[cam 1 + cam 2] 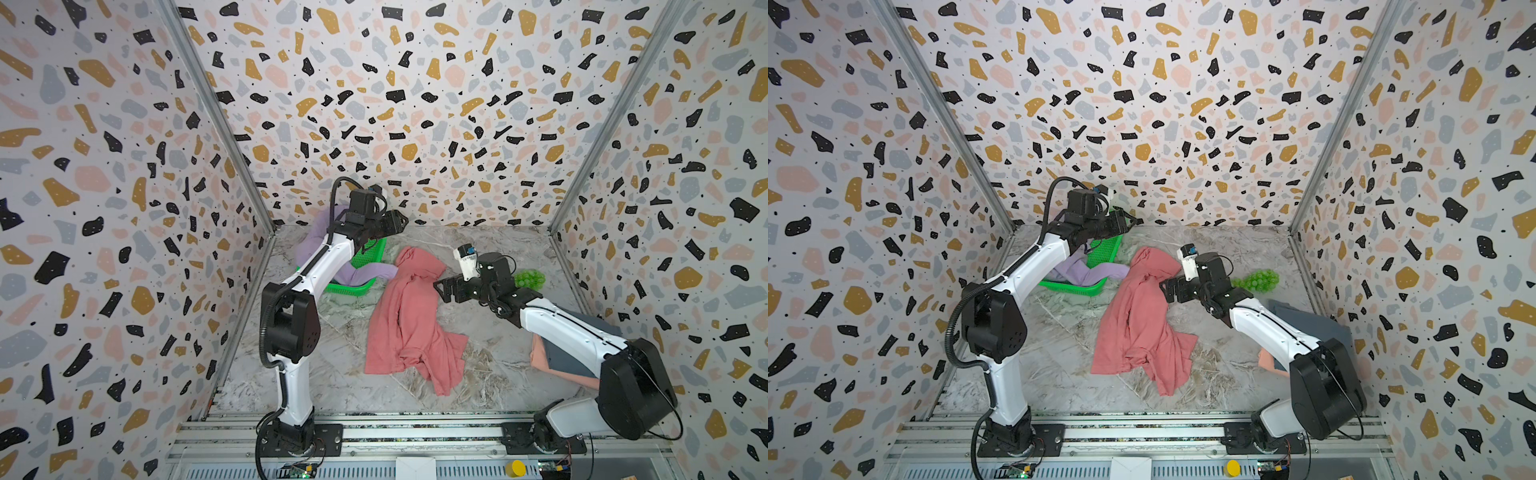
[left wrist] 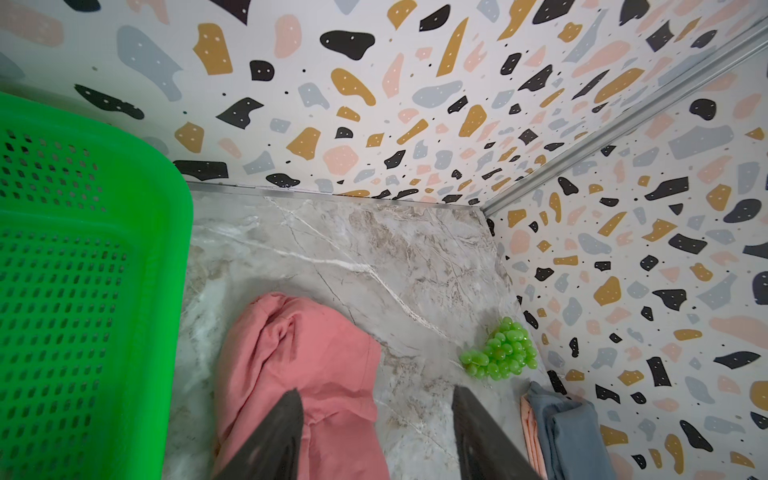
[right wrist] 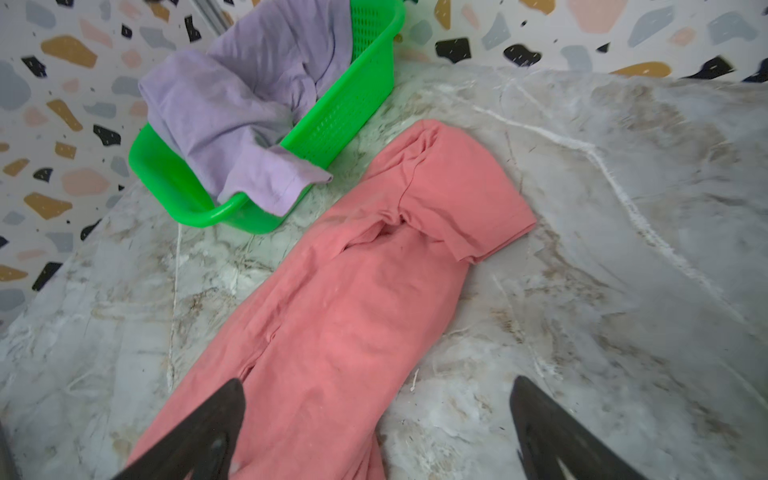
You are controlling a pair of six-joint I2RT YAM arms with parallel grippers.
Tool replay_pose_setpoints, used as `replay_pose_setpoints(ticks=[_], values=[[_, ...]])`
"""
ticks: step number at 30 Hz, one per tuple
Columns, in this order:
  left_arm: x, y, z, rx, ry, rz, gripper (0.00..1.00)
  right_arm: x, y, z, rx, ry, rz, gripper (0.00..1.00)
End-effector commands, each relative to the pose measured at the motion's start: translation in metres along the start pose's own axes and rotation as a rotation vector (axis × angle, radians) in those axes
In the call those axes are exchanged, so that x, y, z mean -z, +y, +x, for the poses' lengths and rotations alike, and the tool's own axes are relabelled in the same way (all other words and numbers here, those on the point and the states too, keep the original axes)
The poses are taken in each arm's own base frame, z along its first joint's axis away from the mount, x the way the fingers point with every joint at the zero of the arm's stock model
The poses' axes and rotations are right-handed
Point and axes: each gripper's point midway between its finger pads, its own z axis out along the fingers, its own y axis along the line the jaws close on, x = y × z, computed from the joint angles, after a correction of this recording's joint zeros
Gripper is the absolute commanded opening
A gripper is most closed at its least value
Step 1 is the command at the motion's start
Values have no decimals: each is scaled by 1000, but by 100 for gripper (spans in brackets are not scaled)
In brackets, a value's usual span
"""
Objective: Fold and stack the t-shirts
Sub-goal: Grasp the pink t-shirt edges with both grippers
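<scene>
Crumpled coral-red t-shirt (image 1: 1138, 328); right claw (image 1: 1165, 291) apparently spread beside it.

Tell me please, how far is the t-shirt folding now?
Done: grey t-shirt folded on peach t-shirt. In hand: nothing; left end effector and right end effector are open. Left: crumpled coral t-shirt on the table, lilac t-shirt in the green basket.

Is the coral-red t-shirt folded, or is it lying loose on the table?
Not folded. The coral-red t-shirt lies loose and wrinkled on the marble table, one sleeve bunched, not a neat rectangle.
</scene>
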Motion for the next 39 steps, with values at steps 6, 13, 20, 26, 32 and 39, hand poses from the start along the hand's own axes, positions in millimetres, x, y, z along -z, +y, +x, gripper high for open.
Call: replay_pose_setpoints(ticks=[6,13,20,26,32,39], values=[[-85,49,62,111,143,-118,56,-46,21,19,33,83,-10,99],[-86,127,68,103,118,-435,56,-66,12,28,56,160,43,97],[-33,207,40,141,13,-664,55,-64,7,38,47,182,72,97],[-28,152,48,4,91,-382,52,-55,2,50,-33,202,93,97],[-31,82,112,-70,283,-122,47,-38,7,56,-92,198,57,97],[-33,76,170,-64,384,-98,44,-29,26,86,-161,220,-28,94]])
